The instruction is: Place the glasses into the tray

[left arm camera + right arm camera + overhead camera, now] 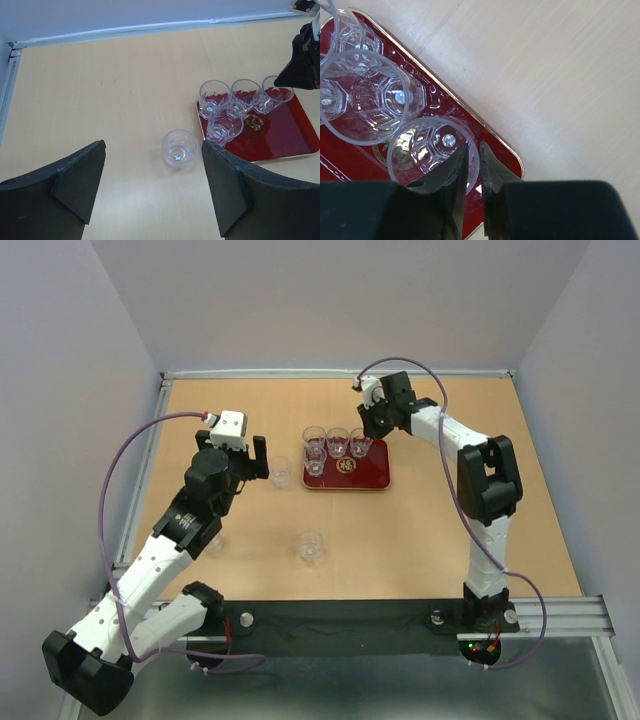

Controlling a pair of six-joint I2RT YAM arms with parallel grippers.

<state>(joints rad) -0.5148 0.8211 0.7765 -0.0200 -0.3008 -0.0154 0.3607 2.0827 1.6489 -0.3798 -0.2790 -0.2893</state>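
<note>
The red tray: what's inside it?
Four clear glasses stand in the tray, the right hand pinching one's rim. The gold emblem shows, partly blurred behind glass.

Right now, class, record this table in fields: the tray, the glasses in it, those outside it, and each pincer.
tray: dark red, on the table
glasses in tray: four, upright
right pincer: shut on the rim of the corner glass in the tray
left pincer: open, empty
loose glass: on the table, just ahead of the left pincer
front glass: on the table, apart from the tray
</note>
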